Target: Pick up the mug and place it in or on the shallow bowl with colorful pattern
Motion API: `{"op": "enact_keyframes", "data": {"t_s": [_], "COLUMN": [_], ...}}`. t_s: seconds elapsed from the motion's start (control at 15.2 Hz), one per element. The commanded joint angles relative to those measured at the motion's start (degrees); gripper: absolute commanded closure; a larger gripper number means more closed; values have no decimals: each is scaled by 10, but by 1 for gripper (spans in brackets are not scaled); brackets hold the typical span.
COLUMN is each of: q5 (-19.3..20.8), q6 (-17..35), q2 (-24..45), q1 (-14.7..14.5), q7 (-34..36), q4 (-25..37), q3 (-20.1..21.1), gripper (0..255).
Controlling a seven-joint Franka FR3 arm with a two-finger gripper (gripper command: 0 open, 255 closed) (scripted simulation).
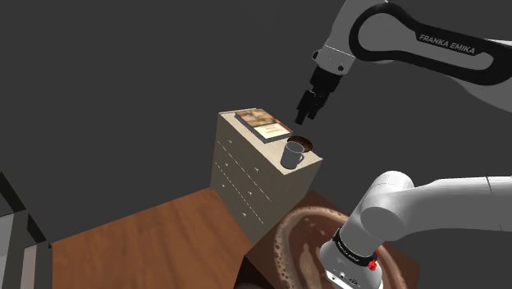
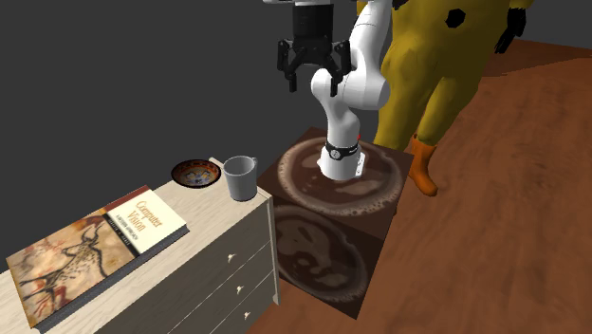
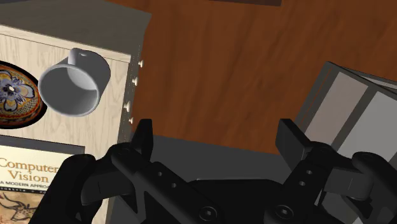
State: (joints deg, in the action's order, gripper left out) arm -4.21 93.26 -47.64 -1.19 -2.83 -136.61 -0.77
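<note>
A plain grey mug (image 1: pixel 293 153) (image 2: pixel 240 176) stands upright at the end of a pale wooden dresser top (image 1: pixel 246 135), the end nearest the arm. Right beside it sits the shallow bowl (image 2: pixel 195 173) (image 1: pixel 304 141) with a colourful floral pattern inside and a dark rim. My gripper (image 1: pixel 310 105) (image 2: pixel 312 81) hangs open well above this end of the dresser and holds nothing. In the wrist view the mug (image 3: pixel 73 83) and bowl (image 3: pixel 19 95) lie off to one side of the gripper (image 3: pixel 217 133), outside the span of the two fingers.
A large book (image 2: pixel 95 242) (image 1: pixel 264 124) titled "Computer Vision" covers the dresser's other end. The dresser's drawer front (image 2: pixel 232 285) faces the open floor. A yellow figure (image 2: pixel 427 66) stands behind the arm. Grey furniture (image 1: pixel 16 238) (image 3: pixel 362 108) sits on the wooden floor (image 1: pixel 148 238).
</note>
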Motion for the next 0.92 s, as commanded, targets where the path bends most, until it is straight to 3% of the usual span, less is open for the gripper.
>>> {"op": "enact_keyframes", "data": {"t_s": [0.0,0.46,0.86], "q5": [0,46,80], "q6": [0,98,193], "q2": [0,25,85], "q1": [0,19,33], "q7": [0,-98,-182], "q4": [0,-74,-106], "q3": [0,-74,-142], "gripper": [0,0,0]}}
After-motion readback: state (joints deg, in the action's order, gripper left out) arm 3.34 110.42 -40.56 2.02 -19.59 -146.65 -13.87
